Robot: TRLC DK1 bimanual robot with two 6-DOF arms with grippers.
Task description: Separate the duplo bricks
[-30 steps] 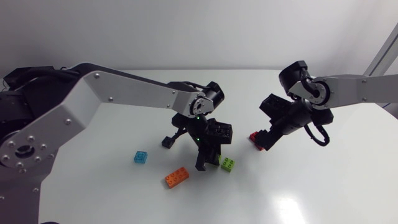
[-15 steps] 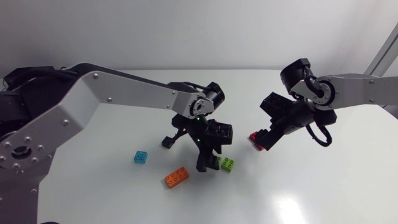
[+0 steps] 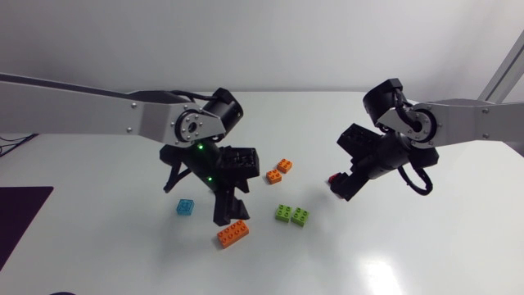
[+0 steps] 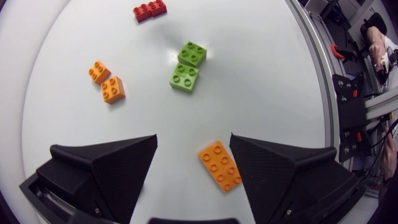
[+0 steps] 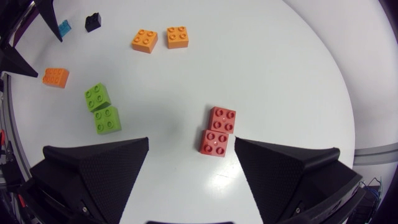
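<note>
Two grippers, both w/ fingers spread wide, nothing clamped in either. Our L gripper (image 4: 193, 137) hangs low over the white table (image 3: 409, 254), pointing down at it. Btwn its fingers lies the long orange brick (image 4: 219, 165), flat on the table, studs up, set at a slant and much closer to one finger than the other. We can't tell if a corner touches that finger; the other finger is well apart from it.

Ahead of the L gripper sit the green pair (image 4: 188, 66), two square bricks touching along part of an edge, slightly skewed to each other. Off to one side of those, also ahead, are two small orange bricks (image 4: 112, 88), close together, approx corner to corner. A small blue brick (image 3: 186, 206) lies just beside the L gripper in the head view.

Our R gripper (image 5: 191, 146) is low too, tipped down toward the table, well apart from the L one. Just ahead of the gap btwn its fingers lies the red pair (image 5: 217, 131): two square red bricks side by side, touching, one shifted a bit vs the other, neither finger on them. Farther ahead of the R gripper we see the green pair, then the small orange bricks, w/ the long orange brick off to one side.
</note>
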